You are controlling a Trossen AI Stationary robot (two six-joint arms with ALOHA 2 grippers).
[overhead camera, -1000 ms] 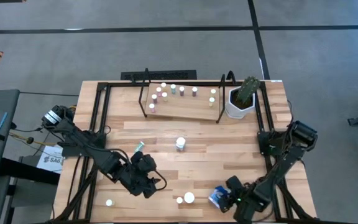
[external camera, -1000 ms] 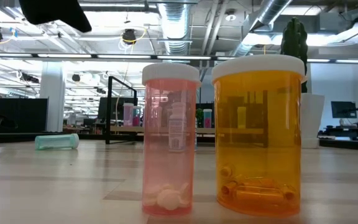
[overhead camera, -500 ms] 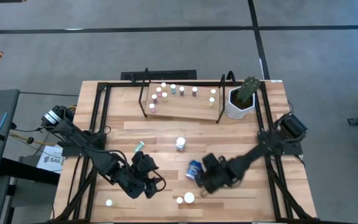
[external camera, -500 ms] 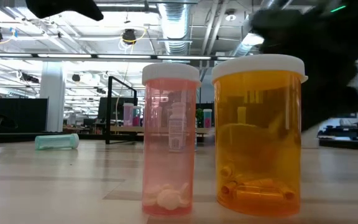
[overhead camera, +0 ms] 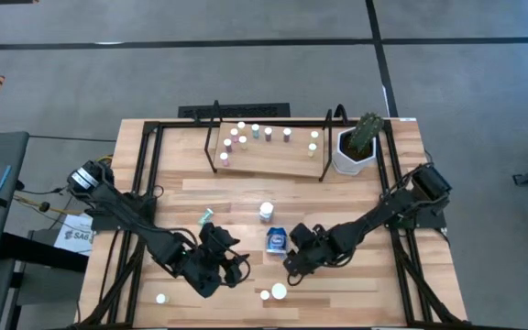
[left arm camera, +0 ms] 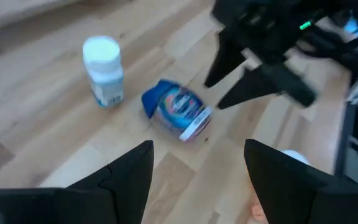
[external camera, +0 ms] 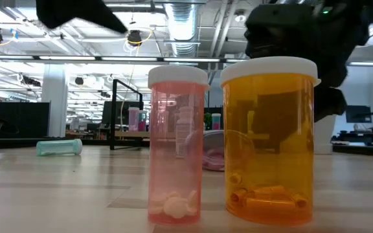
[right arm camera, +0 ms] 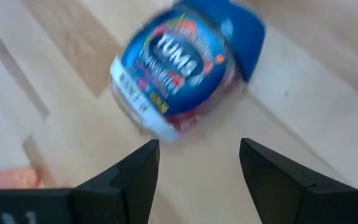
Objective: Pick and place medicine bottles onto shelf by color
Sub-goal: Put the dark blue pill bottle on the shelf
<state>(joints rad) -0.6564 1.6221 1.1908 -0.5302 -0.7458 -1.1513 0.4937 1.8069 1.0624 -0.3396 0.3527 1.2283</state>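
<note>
My right gripper (overhead camera: 289, 259) hangs with jaws spread wide and empty just beside the blue bottle (overhead camera: 276, 240), which lies on its side on the table (overhead camera: 356, 197), label up, well short of the shelf (overhead camera: 273, 161). My right wrist view shows that bottle just ahead of my open fingers (right arm camera: 132, 180), touching neither. My left gripper (overhead camera: 230, 266) waits on the bottle's other side, jaws likewise parted and holding nothing; past its fingers (left arm camera: 129, 168) the left wrist view takes in the blue bottle (left arm camera: 178, 112) and the upright white-capped bottle (left arm camera: 104, 70) standing near it.

By my reckoning the sorting is well under way but unfinished. Roughly ten small bottles (overhead camera: 255, 134) already stand on the shelf's wood board, most in a cluster toward the end away from the potted plant (overhead camera: 357, 144), with two (overhead camera: 313, 142) set apart at the end nearest it. Their colours I cannot read from above.

Off the shelf remain the blue bottle, the white-capped bottle (overhead camera: 266, 213) between it and the shelf, a pale teal bottle (overhead camera: 205, 217) lying on its side farther from the plant, the pink bottle (external camera: 177, 147) and orange bottle (external camera: 270, 142) standing side by side at the table edge farthest from the shelf, and one small bottle (overhead camera: 161, 298) near that edge's corner behind my left arm. That leaves about six still to place.
</note>
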